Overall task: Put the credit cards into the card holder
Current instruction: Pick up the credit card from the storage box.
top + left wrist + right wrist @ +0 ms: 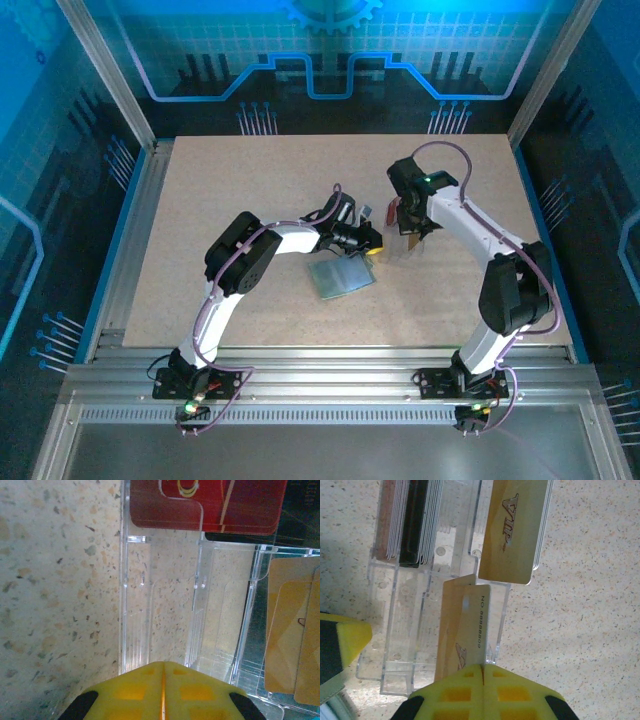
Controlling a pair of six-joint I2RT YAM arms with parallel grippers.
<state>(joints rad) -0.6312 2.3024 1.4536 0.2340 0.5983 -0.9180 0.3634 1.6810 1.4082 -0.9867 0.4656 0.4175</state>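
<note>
White links (298,238), black joints (512,295), lilac cables (452,147), yellow gridded left hand (163,666), right hand (481,669)

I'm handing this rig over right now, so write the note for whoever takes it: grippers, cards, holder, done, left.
Left gripper: jaws shut, nothing seen between them, at the edge of the clear acrylic slotted rack.
Right gripper: jaws shut, nothing seen between them, just above two thin tan plastic cards at the rack.
In the rack: red plastic card, gold VIP card, stack with a black card.
Grey-green flat square lies on the speckled table by the left gripper.
Done: cannot tell if any card is in the grey-green square. Left: no loose cards seen.
</note>
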